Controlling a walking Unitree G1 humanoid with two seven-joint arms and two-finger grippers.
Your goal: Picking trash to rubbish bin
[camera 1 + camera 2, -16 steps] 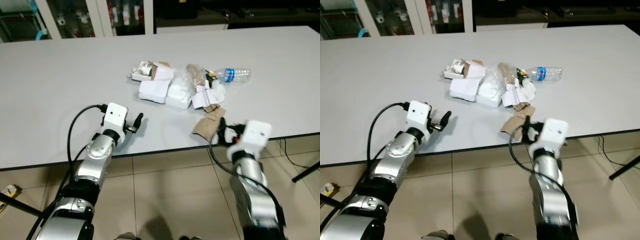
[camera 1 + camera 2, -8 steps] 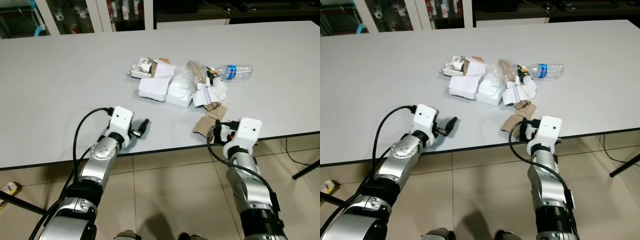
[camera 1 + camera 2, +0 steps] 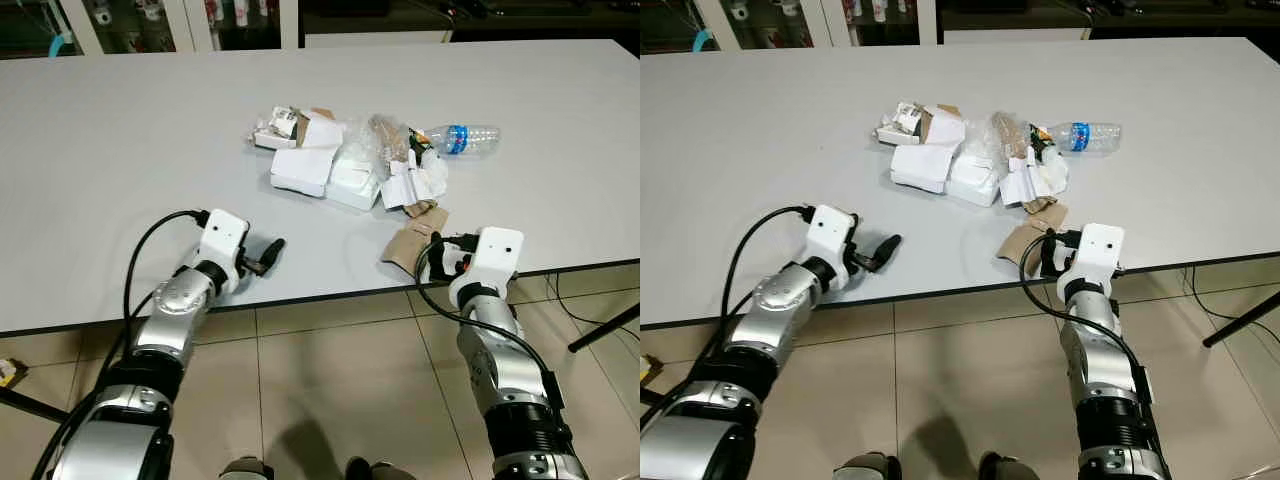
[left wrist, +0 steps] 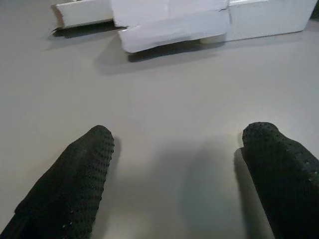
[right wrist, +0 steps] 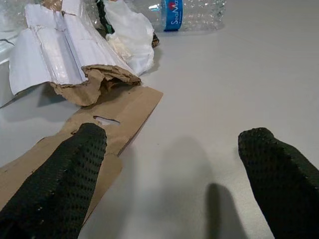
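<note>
Both grippers sit low at the desk's (image 3: 120, 150) near edge, fingers spread wide and holding nothing. The right gripper (image 5: 174, 199) has one finger over the flat brown cardboard piece (image 3: 412, 243) by the near edge, the other on bare surface. To grab well, it should shift left and pinch the cardboard's raised edge. The left gripper (image 4: 174, 184) faces the white boxes (image 3: 300, 170), well short of them. Farther back lies the trash pile, with crumpled white paper (image 5: 127, 37) and a plastic bottle (image 3: 462, 136) towards the right edge.
</note>
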